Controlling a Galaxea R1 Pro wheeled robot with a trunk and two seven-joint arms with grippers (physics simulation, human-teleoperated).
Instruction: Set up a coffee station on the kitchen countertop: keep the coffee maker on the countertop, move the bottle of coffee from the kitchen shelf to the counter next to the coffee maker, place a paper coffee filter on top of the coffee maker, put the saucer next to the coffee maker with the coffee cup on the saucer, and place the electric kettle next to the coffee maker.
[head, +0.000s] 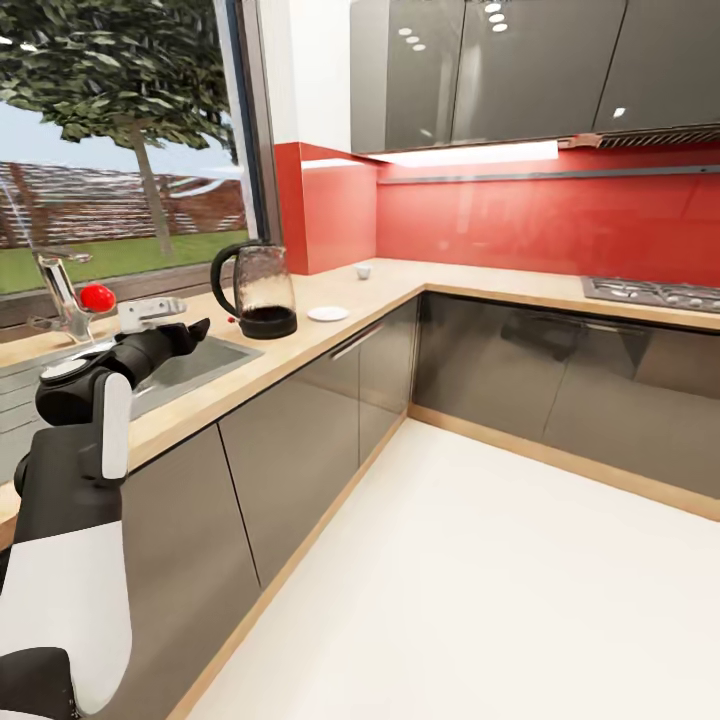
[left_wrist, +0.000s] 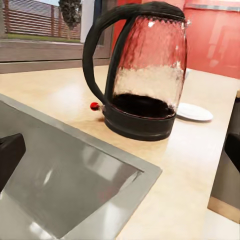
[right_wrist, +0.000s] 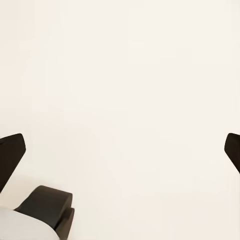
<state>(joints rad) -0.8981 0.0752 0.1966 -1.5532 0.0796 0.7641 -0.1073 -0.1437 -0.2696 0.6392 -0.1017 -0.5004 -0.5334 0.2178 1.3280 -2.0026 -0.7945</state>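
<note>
Left gripper (head: 190, 332) hangs spread over the sink (head: 200, 365), short of the electric kettle (head: 257, 290).

Beyond it, kettle upright on the countertop (head: 330, 335); saucer (head: 328, 314) and coffee cup (head: 362, 271) farther on. Right gripper (right_wrist: 122, 150) spread above pale floor.

The electric kettle (head: 255, 290) stands upright on the light-wood worktop (head: 400, 285) beside the sink (head: 190, 365), handle toward the window. The saucer (head: 328, 314) lies just beyond it, the coffee cup (head: 362, 271) apart near the red corner. The left gripper (head: 195, 330) hovers over the sink, pointing at the kettle.
</note>
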